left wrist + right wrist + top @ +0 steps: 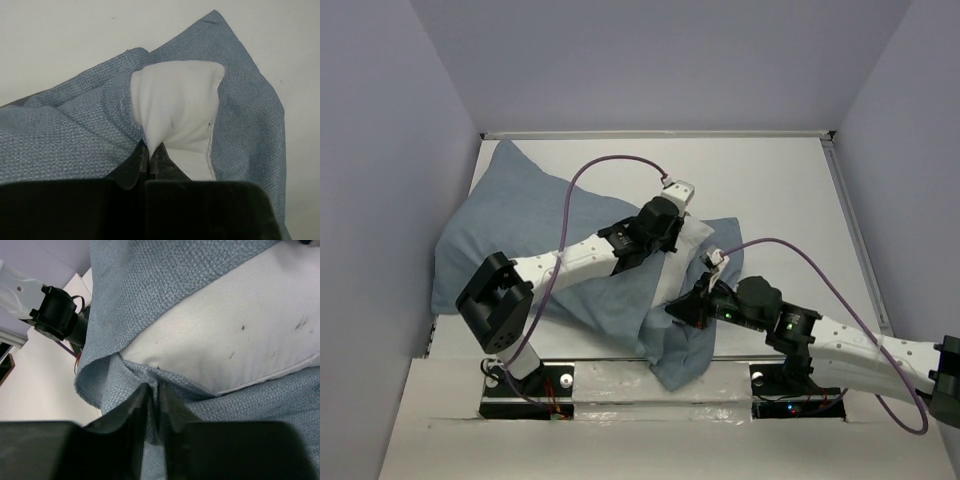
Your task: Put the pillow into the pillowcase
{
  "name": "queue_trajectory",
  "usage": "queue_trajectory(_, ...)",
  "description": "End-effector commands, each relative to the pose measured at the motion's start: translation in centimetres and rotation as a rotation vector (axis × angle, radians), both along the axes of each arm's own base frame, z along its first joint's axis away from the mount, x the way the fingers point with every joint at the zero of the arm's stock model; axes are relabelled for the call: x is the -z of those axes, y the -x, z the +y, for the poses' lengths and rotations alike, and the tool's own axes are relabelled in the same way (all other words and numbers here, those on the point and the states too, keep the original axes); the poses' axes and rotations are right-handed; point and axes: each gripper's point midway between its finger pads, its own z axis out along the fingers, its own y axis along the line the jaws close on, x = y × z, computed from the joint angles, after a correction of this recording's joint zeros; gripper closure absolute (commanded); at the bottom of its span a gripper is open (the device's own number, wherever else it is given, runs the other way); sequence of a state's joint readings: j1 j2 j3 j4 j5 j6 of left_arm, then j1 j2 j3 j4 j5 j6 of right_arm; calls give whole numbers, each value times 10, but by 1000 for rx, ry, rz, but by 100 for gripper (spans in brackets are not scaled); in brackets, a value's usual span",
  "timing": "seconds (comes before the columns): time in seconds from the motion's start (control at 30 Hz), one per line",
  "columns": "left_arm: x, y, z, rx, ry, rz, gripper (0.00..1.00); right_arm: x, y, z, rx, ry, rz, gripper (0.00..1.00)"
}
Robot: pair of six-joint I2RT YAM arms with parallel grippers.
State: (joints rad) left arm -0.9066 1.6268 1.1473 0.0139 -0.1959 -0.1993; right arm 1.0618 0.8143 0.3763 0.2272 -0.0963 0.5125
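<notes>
The blue-grey pillowcase (510,225) lies bulging across the table's left half, with most of the pillow inside it. A white end of the pillow (688,245) pokes out of its open mouth near the middle. My left gripper (678,232) points down at that mouth. In the left wrist view its jaws (149,146) are shut, pinching white pillow (175,100) fabric right beside the pillowcase (65,135) hem. My right gripper (682,306) is at the mouth's near side. Its jaws (157,388) are shut on a fold of pillowcase (150,285) hem below the pillow (240,335).
A loose flap of pillowcase (680,365) hangs toward the front edge between the arm bases. Purple cables (610,165) arc over the cloth and the right arm. Lilac walls enclose the white table (770,190) on three sides.
</notes>
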Motion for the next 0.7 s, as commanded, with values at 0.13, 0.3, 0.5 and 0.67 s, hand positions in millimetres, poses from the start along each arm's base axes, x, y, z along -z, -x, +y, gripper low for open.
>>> queue_trajectory(0.13, -4, 42, 19, 19, 248, -7, 100, -32, -16, -29, 158, 6, -54, 41)
queue_trajectory(0.3, -30, 60, 29, 36, 496, -30, 100, -31, -42, -53, 381, 9, -11, 71)
queue_trajectory(0.5, -68, 79, 49, 27, 826, -78, 100, 5, -71, -61, 622, 85, 114, 100)
queue_trajectory(0.67, -85, 84, 57, 34, 906, -110, 100, 29, -81, -50, 672, 86, 165, 100)
